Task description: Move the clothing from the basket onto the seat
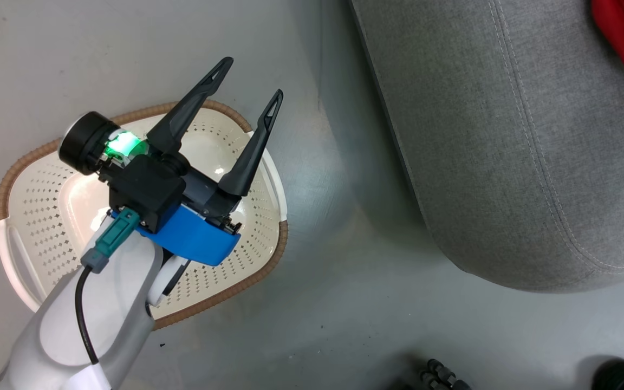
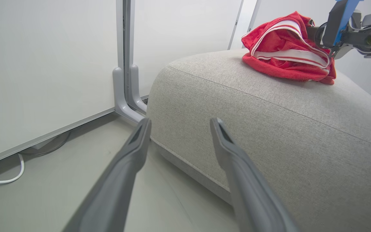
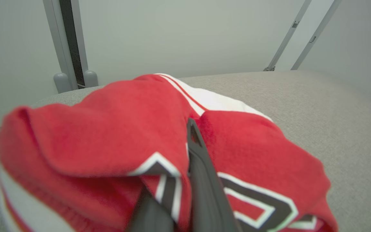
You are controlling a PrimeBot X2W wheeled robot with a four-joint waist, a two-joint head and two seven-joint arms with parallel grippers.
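The right fingers (image 3: 204, 180) pinch the red basketball garment (image 3: 108, 129) heaped around them on the seat cushion (image 3: 301, 96), seemingly to lay it there, while the left fingers (image 1: 193, 103) hang spread above the laundry basket (image 1: 36, 200).

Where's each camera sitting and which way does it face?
Head view: on the head, facing down at floor, basket and seat; left pincer open over the basket.
Left wrist view: above the basket, facing the seat's side; own fingers apart.
Right wrist view: just above the seat, facing the clothing; right pincer shut on it.
Both wrist views share the clothing on the seat.
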